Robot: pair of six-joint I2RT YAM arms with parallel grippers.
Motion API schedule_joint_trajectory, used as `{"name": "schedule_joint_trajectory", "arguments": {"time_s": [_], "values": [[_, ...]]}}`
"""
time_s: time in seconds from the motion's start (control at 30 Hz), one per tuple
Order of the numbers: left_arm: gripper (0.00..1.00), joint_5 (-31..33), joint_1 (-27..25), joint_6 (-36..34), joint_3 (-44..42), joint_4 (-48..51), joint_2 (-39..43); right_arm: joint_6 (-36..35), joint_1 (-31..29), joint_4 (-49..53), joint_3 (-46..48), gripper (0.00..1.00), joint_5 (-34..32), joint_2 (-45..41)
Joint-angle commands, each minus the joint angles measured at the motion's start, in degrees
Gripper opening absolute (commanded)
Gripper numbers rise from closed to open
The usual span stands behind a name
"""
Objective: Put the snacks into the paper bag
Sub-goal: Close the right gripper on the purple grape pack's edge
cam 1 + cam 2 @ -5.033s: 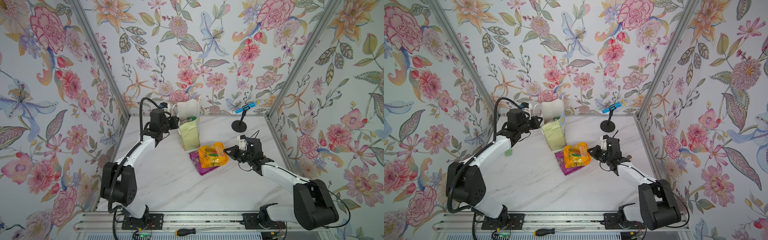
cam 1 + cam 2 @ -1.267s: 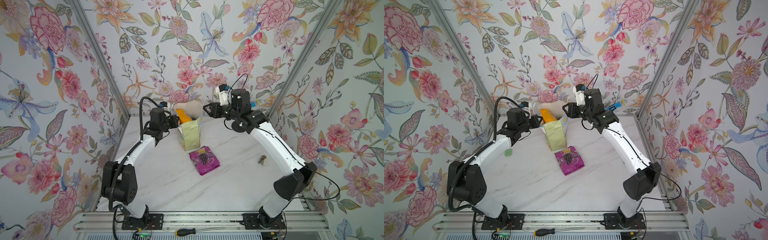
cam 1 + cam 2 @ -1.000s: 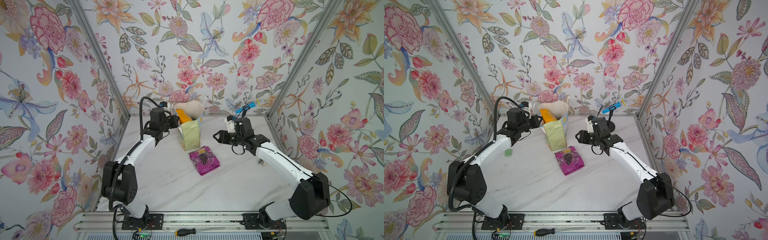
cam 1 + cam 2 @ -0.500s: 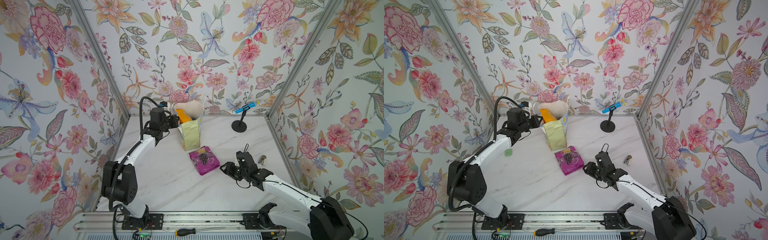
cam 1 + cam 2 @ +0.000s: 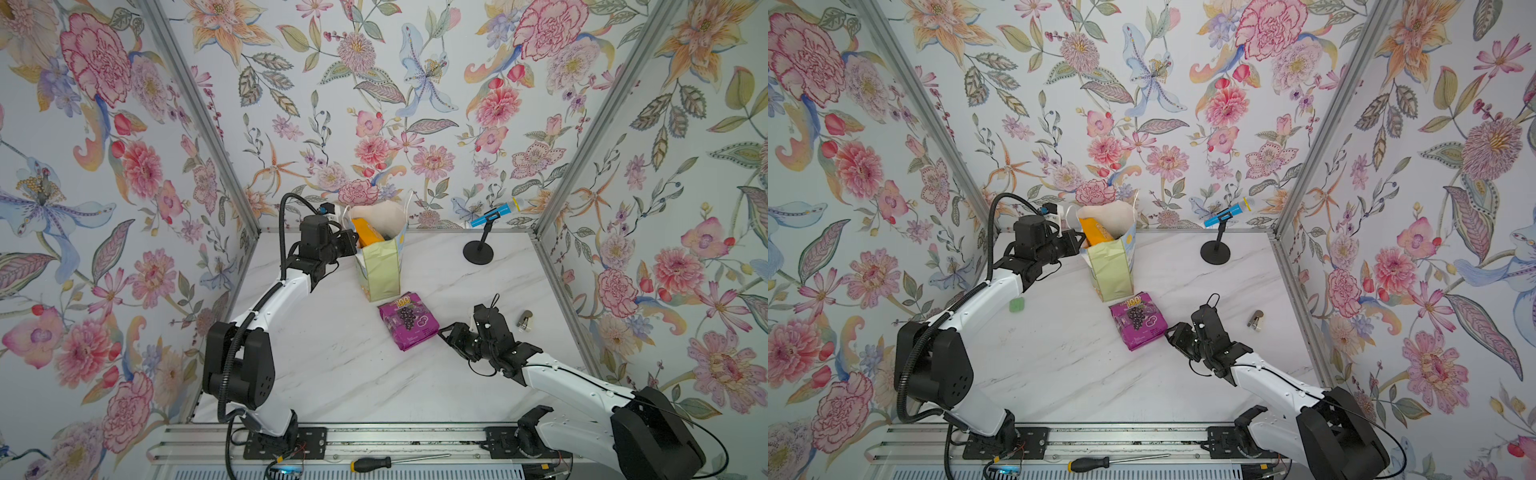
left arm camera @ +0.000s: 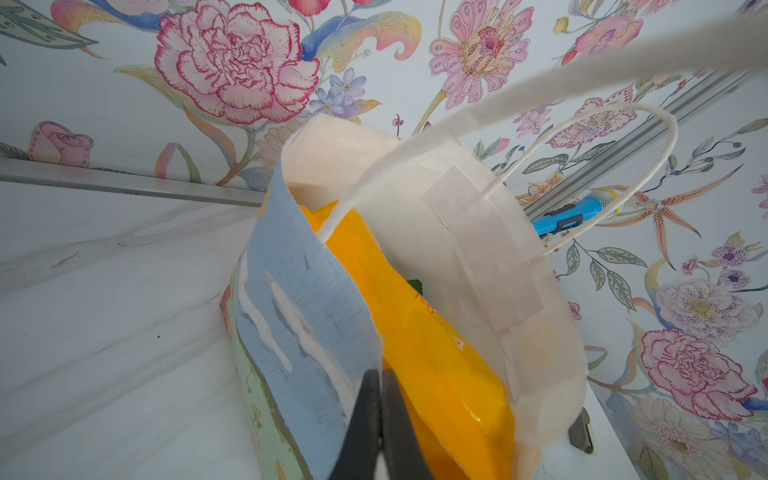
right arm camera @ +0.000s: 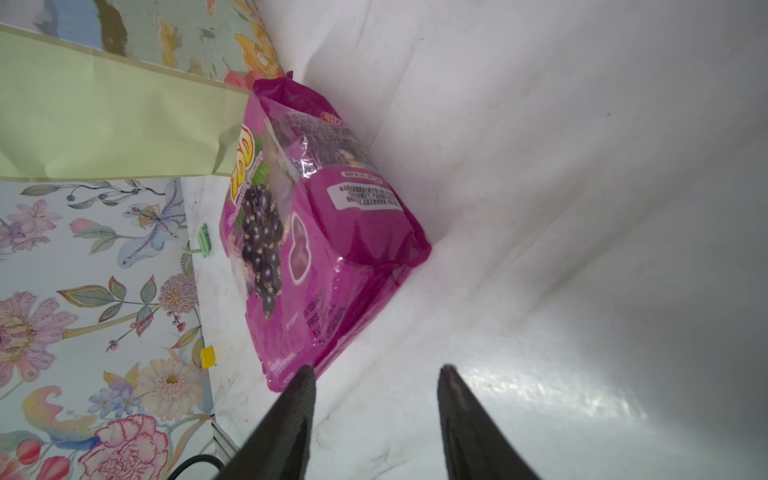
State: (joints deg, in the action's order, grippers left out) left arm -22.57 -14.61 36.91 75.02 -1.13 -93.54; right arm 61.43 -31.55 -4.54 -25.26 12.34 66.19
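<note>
1. Reaching for the purple packet (image 5: 409, 322) is the step going on now, I think. The right gripper (image 5: 446, 332) is sitting low, just beside the packet's near corner.
2. Its jaws are standing apart, with nothing between them.
3. The left gripper (image 6: 380, 374) is pinching the rim of the paper bag (image 5: 380, 270), jaws squeezed tight on the paper, and the bag's mouth is gaping wide.
4. Next, the right gripper is probably needing to slide forward until the packet's edge is going between the jaws. Then it is needing to squeeze and lift.
5. The purple packet is lying flat on the table (image 5: 332, 374), right by the foot of the bag. It is looking shiny and puffy, showing dark grapes and a yellow "100".
6. An orange packet (image 5: 370, 237) is poking out of the bag's top, leaning.
</note>
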Motion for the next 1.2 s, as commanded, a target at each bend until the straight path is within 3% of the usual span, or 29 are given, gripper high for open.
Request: {"name": "schedule_joint_trajectory", "arguments": {"time_s": [0.0, 0.7, 1.17], "values": [[0.0, -1.95, 0.02, -0.6, 0.7, -2.36, 0.99, 1.14, -0.44, -3.39, 1.43, 0.46, -1.14, 1.54], [0.0, -1.87, 0.02, -0.78, 0.69, -2.25, 1.19, 1.46, 0.08, -11.83, 0.75, 0.36, -0.85, 10.53], [0.0, -2.31, 0.05, -0.08, 0.39, -3.02, 0.82, -0.43, 1.05, -7.26, -0.67, 0.35, -2.14, 6.52]]}}
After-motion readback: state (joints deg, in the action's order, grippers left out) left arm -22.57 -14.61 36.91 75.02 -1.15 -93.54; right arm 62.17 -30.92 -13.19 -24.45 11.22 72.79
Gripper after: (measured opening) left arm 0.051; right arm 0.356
